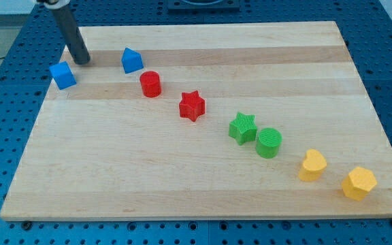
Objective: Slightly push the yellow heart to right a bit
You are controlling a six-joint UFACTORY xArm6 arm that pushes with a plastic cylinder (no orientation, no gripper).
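No brand names, labels or writing showed up anywhere that I could read. Going from the view's left: the blue cube (62, 75) sat near the top-left corner of the wooden board (182, 170), and my tip (82, 61) was down on the board just beside it, up and to its right, between that cube and the other blue block (132, 60), which looked sort of house-shaped. The tip was just a bare rod, holding nothing and touching neither blue block as far as I could tell.

After that came a diagonal line heading down to the right: red cylinder (150, 84), red star (192, 105), green star (242, 127) right up against the green cylinder (269, 142). The yellow heart (312, 165) lay near the bottom-right, well apart from the tip, clear across the board. The yellow hexagon (358, 182) sat near it, further right and slightly lower.
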